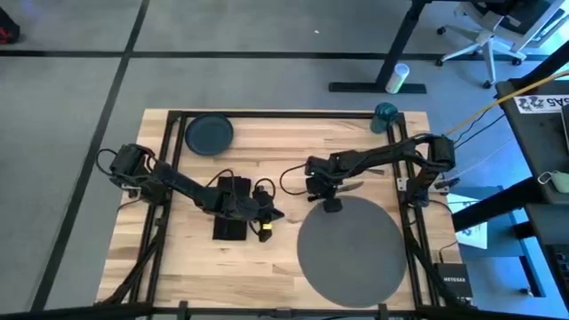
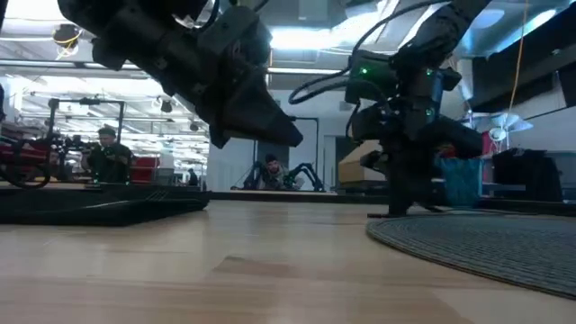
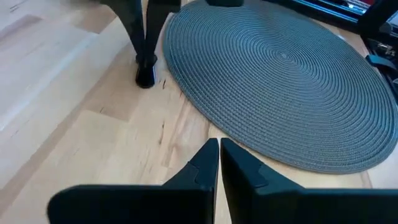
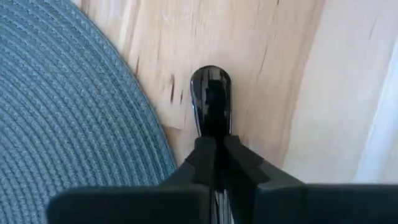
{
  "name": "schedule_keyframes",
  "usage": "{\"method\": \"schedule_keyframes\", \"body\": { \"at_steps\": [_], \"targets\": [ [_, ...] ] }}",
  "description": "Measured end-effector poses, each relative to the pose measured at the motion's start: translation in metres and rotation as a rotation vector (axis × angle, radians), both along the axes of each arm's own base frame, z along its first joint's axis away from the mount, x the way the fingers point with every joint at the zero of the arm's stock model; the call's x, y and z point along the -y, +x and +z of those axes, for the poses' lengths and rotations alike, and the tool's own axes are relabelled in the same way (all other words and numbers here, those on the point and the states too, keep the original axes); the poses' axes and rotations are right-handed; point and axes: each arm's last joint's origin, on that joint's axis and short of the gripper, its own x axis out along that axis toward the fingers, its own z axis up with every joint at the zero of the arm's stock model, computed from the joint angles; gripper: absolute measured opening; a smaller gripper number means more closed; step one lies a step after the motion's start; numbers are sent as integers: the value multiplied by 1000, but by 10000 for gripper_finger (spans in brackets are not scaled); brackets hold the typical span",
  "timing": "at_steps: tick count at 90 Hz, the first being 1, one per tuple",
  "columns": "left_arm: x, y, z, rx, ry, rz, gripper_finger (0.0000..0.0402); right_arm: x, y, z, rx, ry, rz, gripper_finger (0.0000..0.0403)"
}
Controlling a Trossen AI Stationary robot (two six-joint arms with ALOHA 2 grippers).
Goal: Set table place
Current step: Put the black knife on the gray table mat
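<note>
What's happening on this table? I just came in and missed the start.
The right pincer is shut on a piece of black-handled cutlery, holding it handle-down on the pale wooden table just beside the large round grey woven placemat. The left pincer, shut and empty, hovers over the table near a black rectangular napkin. A dark blue-grey round plate and small teal cup wait at the far edge.
</note>
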Motion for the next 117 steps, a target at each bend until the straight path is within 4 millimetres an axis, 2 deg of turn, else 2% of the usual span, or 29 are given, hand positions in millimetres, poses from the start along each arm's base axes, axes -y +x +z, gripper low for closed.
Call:
{"method": "schedule_keyframes", "body": {
  "at_steps": [28, 62, 76, 93, 107, 117],
  "targets": [
    [0, 0, 0, 0, -3, 1, 0, 1, 10, 14, -12, -24, 22, 0],
    [3, -1, 0, -1, 0, -8, 0, -28, 19, 34, -70, -32, 120, 1],
    [3, -1, 0, -1, 0, -8, 0, -33, 20, 36, -77, -89, 121, 5],
    [3, -1, 0, -1, -3, -6, 0, -31, 16, 34, -111, -108, 123, 48],
    [3, -1, 0, -1, -3, -7, 0, -32, 11, 26, -124, -110, 125, 98],
    [3, -1, 0, -1, -3, -7, 0, -30, 8, 20, -121, -132, 123, 117]
  ]
}}
